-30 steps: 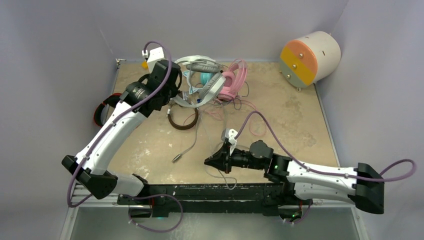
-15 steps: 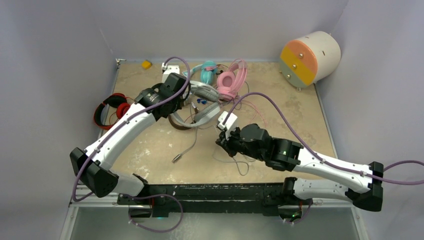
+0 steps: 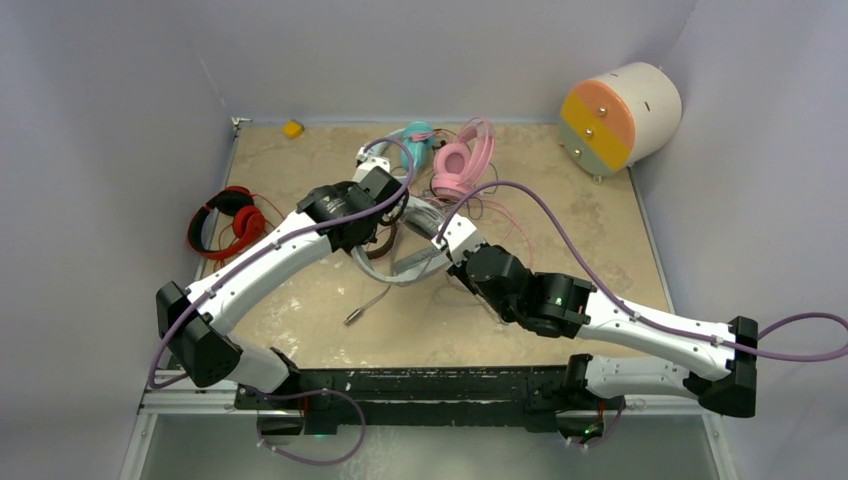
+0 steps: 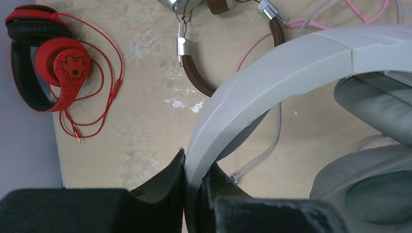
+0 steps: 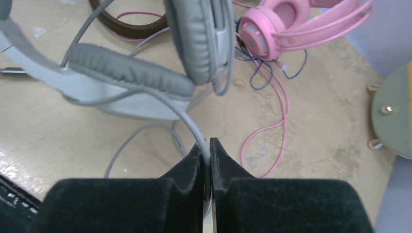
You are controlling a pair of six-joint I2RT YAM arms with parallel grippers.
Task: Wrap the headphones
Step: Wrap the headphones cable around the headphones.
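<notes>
Far left on the beige mottled tabletop (image 3: 600, 250): red-and-black over-ear headphones (image 3: 225, 220), lying flat near the left edge, thin red cord looped beside them. Behind these, by the far edge, a small yellow block (image 3: 292, 128).

Next, the left end effector (image 4: 195, 170), clenched on the broad headband of the grey-white padded over-ear headphones (image 4: 272, 82), lifted off the surface over mid-table. Below and just beside that band, a brown-banded pair (image 4: 199, 77) with silver cups, lying flat. Nearer the arms, a metal plug (image 3: 353, 317) at the end of a grey lead, resting on the tabletop.

Further back, a teal pair (image 3: 415, 140), then a pink over-ear pair (image 3: 465, 160), pink cord trailing forward.

Right of centre, the right end effector (image 5: 209, 150), pinched tight on the grey cable (image 5: 187, 116) of the grey-white set, close under its grey ear cushions.

Five headphone sets in all; two arms.

Far right, past the tabletop's back corner: one cream drum-shaped container (image 3: 620, 115) on its side, end face orange and sage green, contents hidden.

Plain pale lilac walls (image 3: 450, 50) on three sides.
</notes>
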